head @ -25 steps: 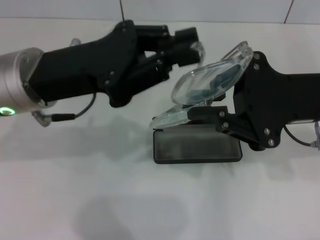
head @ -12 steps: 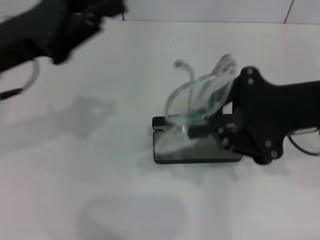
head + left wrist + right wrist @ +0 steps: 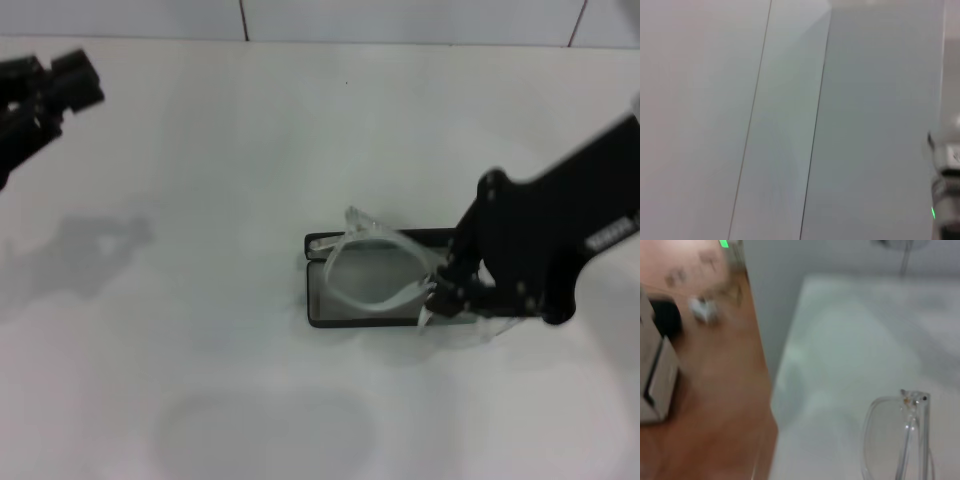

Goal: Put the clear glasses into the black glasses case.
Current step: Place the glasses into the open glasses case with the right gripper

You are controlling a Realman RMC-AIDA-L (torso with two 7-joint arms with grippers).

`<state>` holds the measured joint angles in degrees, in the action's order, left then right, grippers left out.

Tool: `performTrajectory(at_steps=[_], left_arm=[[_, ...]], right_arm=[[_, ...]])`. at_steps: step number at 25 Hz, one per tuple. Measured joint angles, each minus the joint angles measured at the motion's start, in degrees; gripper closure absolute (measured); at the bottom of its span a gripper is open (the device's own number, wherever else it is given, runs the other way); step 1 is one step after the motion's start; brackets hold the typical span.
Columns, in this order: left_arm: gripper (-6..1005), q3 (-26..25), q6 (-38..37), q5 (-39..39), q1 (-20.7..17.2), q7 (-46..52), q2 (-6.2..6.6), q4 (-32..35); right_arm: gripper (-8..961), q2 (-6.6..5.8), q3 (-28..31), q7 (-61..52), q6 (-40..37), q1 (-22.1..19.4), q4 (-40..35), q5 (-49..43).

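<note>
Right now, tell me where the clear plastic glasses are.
In the head view, the clear plastic glasses are held in the air above the open black rectangular case, right of centre, at the right gripper.

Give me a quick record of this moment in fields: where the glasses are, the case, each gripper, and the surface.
glasses: fully transparent plastic clear glasses, held in the air above the open case, arms folded across it
case: matte black rectangular glasses case, open on the table, grey lining showing
right gripper: right gripper raised above the case's right end, at the glasses; its grip is hidden
left gripper: left gripper raised at the far left edge, away from the case
surface: white table
</note>
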<state>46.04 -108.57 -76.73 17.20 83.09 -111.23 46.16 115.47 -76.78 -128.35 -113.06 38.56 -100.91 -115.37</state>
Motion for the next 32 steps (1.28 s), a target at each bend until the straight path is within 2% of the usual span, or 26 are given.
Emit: performTrajectory(at_steps=[1, 2, 4, 7, 9, 12, 13, 15, 19, 23, 32], left_arm=[[847, -0.02, -0.02, -1.5, -0.89, 0.17, 0.01, 0.7], [846, -0.02, -0.02, -1.5, -0.89, 0.17, 0.01, 0.7], [845, -0.03, -0.03, -2.07, -1.85, 0.22, 0.01, 0.85], [844, -0.85, -0.04, -2.27, -3.89, -0.04, 0.0, 0.76], [843, -1.74, -0.07, -2.55, -5.94, -0.79, -0.53, 0.81], [842, -1.8, -0.09, -2.59, -6.79, -1.35, -0.81, 0.81], [841, -1.73, -0.1, -2.66, -7.27, -1.83, -0.99, 0.69], [840, -1.71, -0.12, -2.9, -7.37, -1.92, -1.12, 0.58], [839, -1.69, -0.18, -3.89, -7.23, -2.12, -1.74, 0.48], [837, -1.67, -0.21, -5.18, -6.46, -2.45, -2.33, 0.42], [833, -1.64, -0.23, -5.43, -5.07, -3.06, -2.68, -0.91]], right_arm=[[861, 0.04, -0.19, -6.46, -3.11, 5.14, 0.92, -4.23], [861, 0.04, -0.19, -6.46, -3.11, 5.14, 0.92, -4.23], [861, 0.11, -1.11, -11.31, -6.09, 10.77, 4.45, -9.25], [863, 0.5, -4.51, -13.97, -7.26, 16.62, 10.36, -15.51], [863, 0.52, -8.16, -14.41, -5.52, 18.99, 13.92, -17.59], [863, 0.6, -14.29, -14.36, -1.09, 21.44, 19.5, -19.04], [863, 0.68, -18.69, -14.35, 2.04, 22.53, 21.91, -20.22], [862, 0.7, -20.49, -14.35, 3.24, 22.84, 22.56, -20.72], [862, 0.72, -28.27, -14.39, 8.41, 23.3, 23.3, -22.77], [862, 0.72, -31.03, -14.21, 10.4, 23.4, 24.0, -23.0], [861, 0.72, -35.66, -13.37, 15.71, 23.53, 27.92, -23.68]])
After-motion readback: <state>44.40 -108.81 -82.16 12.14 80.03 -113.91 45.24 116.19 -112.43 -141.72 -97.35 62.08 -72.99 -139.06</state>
